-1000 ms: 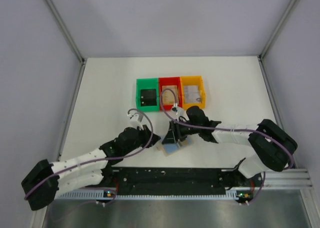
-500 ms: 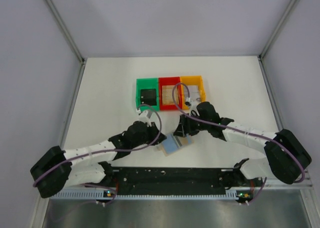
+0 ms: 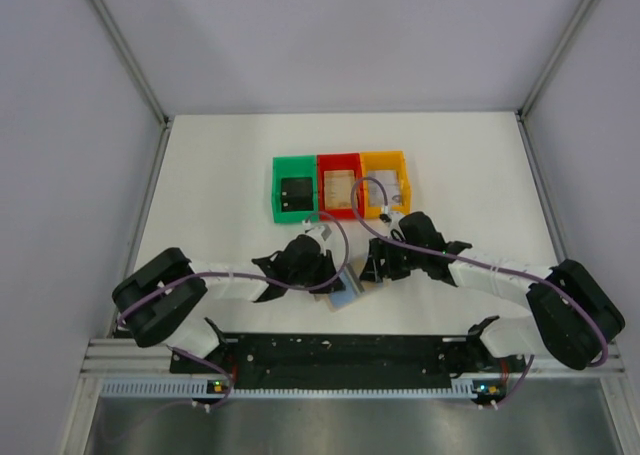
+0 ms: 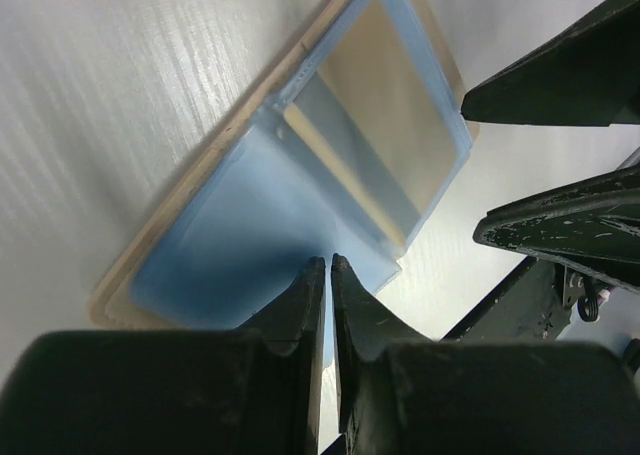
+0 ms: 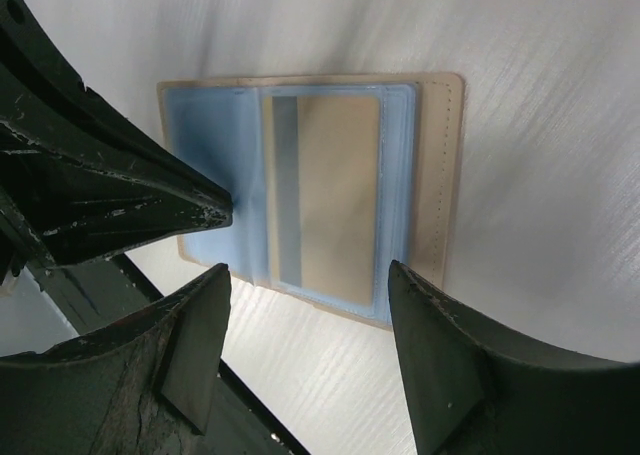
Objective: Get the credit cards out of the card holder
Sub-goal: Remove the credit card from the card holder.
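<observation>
Left tool has its fingers squeezed together, tips right at the light blue inside of the card holder. That's lying open and flat on the counter, lower centre of the overhead view. Right tool is spread wide over its edge, with a tan card sitting in the pocket. Further up, green bin, red bin and orange bin sit in a row.

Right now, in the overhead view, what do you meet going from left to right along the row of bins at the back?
Green bin → red bin → orange bin. The card holder, left gripper and right gripper sit nearer the arms, within that same span, so they are left out.
</observation>
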### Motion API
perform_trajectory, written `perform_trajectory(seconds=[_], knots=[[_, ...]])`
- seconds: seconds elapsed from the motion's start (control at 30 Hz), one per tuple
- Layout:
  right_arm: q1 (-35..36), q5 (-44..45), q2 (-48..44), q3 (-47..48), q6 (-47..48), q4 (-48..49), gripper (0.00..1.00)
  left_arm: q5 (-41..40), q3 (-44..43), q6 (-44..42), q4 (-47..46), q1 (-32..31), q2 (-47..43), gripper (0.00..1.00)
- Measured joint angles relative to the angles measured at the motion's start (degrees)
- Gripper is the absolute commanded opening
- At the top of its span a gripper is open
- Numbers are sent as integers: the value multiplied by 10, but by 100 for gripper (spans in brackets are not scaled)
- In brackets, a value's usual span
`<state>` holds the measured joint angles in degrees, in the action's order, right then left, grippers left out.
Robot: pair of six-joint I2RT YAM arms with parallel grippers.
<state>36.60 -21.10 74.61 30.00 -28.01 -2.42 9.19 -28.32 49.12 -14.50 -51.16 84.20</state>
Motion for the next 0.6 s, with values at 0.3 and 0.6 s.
perform_trajectory(seconds=[0.3, 0.6], knots=[[0, 4, 0, 0, 9, -6, 64, 15, -7, 0, -8, 0, 15, 9], [0, -18, 16, 0, 10, -1, 60, 18, -7, 0, -8, 0, 15, 9]])
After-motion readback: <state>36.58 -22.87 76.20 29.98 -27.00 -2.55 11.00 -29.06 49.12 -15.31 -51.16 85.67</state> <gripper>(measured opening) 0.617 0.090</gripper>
